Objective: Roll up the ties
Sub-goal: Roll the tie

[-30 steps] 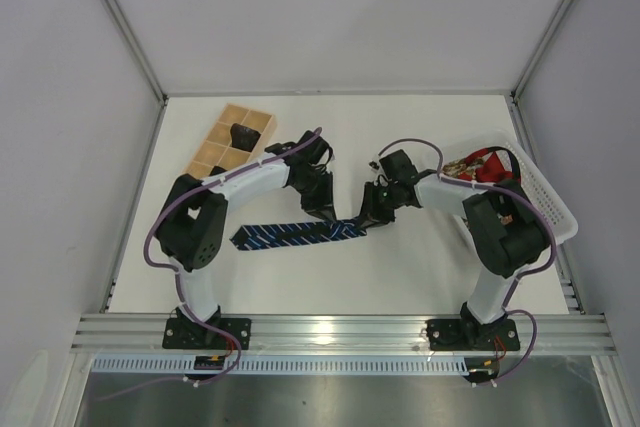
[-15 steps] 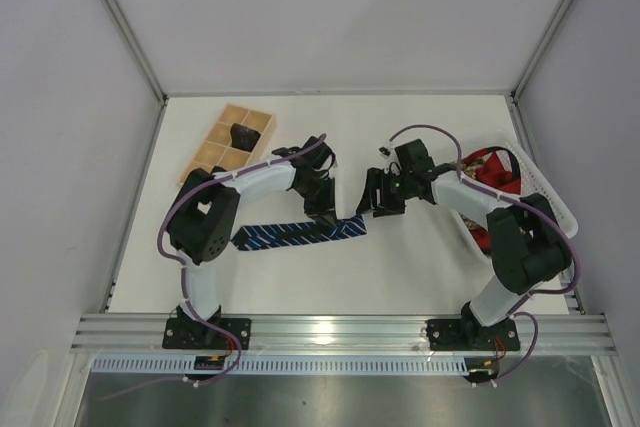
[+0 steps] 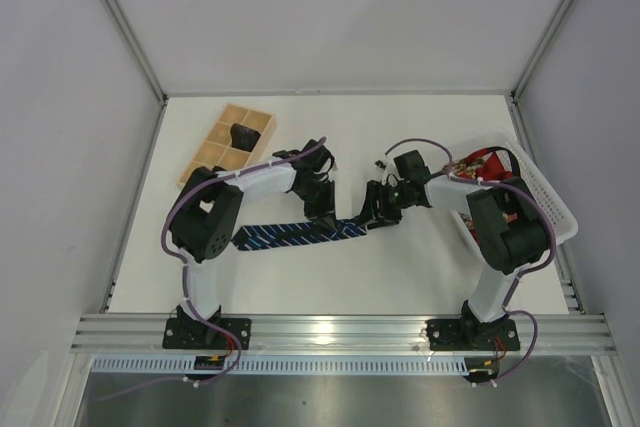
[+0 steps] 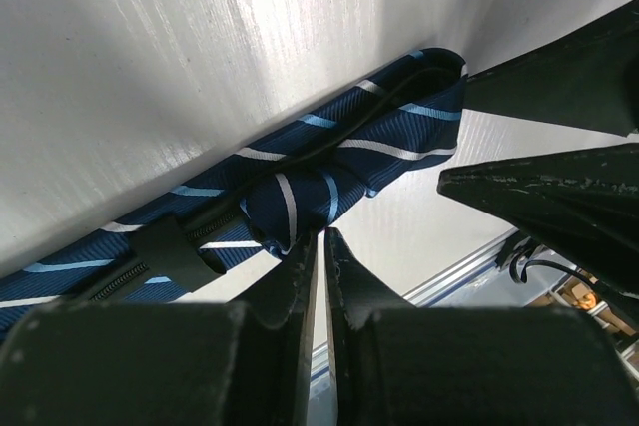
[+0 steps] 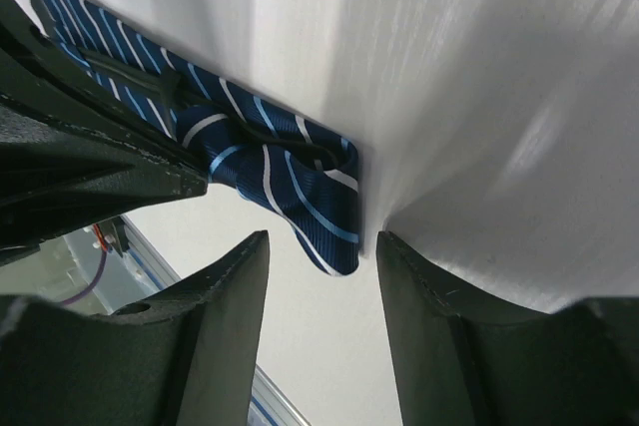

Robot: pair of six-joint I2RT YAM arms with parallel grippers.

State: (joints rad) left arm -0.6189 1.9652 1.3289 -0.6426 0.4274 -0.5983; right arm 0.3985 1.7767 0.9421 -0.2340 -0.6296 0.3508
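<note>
Right wrist — tie (image 5: 290, 187) between claw (image 5: 322, 238) tips

I have the left arm (image 3: 250, 179), white-shelled with black joints, bent at the elbow and reaching right to the navy striped tie (image 3: 290, 234). Its black 2-finger left gripper (image 4: 320, 236) is pinched on that tie's folded end. The matching right arm (image 3: 445, 190) reaches left, its right gripper (image 5: 321, 242) spread wide, with the same end showing between its 2 fingers.
</note>
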